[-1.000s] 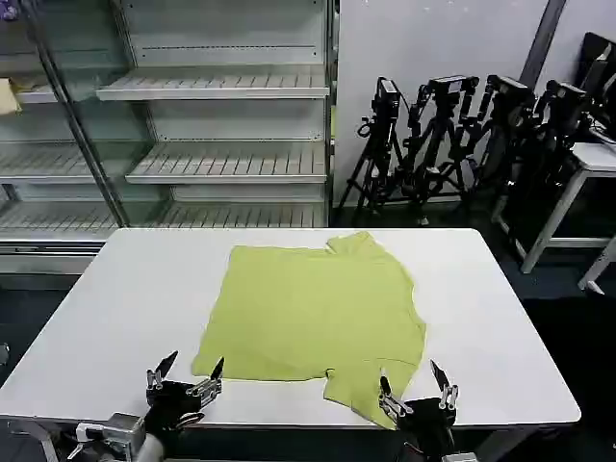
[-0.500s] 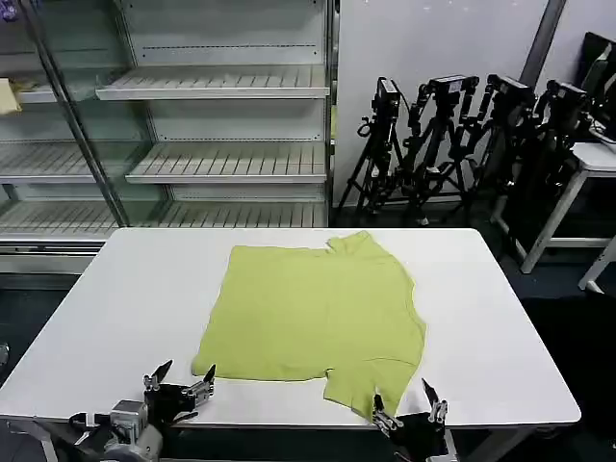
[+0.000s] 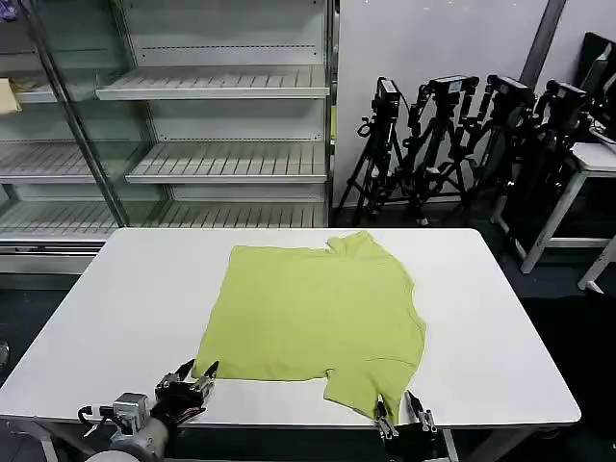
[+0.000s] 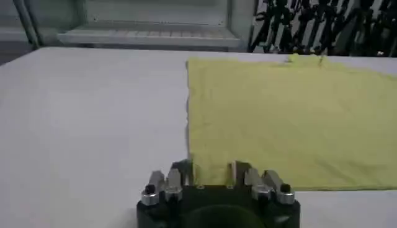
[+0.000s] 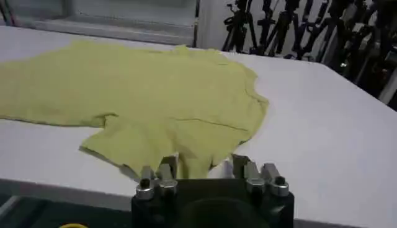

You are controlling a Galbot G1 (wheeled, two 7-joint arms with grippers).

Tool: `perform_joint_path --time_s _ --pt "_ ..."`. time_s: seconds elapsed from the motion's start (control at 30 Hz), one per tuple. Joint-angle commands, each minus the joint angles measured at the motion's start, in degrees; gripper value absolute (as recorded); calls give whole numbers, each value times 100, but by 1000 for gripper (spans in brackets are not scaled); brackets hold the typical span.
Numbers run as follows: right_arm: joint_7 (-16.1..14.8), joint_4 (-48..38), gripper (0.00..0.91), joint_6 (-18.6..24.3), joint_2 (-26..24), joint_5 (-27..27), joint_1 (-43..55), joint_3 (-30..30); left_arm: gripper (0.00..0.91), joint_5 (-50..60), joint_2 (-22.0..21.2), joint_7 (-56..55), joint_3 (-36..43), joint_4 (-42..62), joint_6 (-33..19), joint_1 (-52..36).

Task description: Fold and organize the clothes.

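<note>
T-shirt [image 3: 313, 318] lies flat mid-table, plain side up, and I've got both grippers low at the near edge: left gripper [image 3: 192, 376] spread by its near-left corner, right gripper [image 3: 399, 416] spread at the near sleeve. White table [image 3: 125, 308] beneath, shelving [image 3: 221, 125] beyond.

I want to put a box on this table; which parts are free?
Bare table lies left of the shirt, a somewhat narrower patch lies right of it, and a thin strip runs behind it. The near edge is crowded: the left claw and right claw sit at the shirt's near corners.
</note>
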Motion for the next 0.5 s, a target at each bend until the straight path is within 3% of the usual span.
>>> perform_joint_path --time_s 0.03,0.33,0.5 --pt "5 -53 0 -66 -3 100 0 4 30 -283 12 45 -10 45 -40 -36" --pt "270 159 0 214 32 97 -12 23 30 -284 -33 233 -8 -59 -218 16" --pt "268 385 0 392 16 160 -84 164 30 -280 63 256 -95 -281 -267 104"
